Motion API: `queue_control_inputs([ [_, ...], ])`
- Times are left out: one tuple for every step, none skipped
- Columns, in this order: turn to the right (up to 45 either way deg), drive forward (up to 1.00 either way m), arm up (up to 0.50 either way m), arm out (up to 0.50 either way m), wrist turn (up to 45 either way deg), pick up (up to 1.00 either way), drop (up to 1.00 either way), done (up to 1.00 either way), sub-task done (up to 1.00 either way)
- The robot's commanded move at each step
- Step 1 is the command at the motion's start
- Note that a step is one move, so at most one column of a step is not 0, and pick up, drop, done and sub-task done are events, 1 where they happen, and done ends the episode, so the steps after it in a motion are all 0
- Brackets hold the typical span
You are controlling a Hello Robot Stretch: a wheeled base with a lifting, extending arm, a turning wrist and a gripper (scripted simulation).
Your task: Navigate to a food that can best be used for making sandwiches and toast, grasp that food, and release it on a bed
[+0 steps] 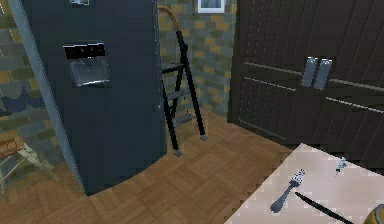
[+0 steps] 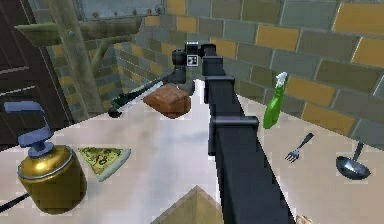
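Bread loaf (image 2: 168, 100): long axis runs roughly left to right.

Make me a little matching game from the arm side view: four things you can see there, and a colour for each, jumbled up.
Things:
1. kettle
2. loaf
3. spray bottle
4. ladle

Colours:
A. green
B. dark grey
C. gold with a blue handle
D. brown

Pairs: 1-C, 2-D, 3-A, 4-B.

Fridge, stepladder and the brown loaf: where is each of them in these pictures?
Fridge (image 1: 105, 110): forward view, on its dark door.
Stepladder (image 1: 179, 96): forward view, on a middle step.
Brown loaf (image 2: 167, 100): arm side view, on its middle.
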Motion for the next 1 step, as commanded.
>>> queue_control_inputs([
  [0.0, 0.00, 0.00, 0.00, 45.0, 0.00, 0.00, 0.00, 0.00],
])
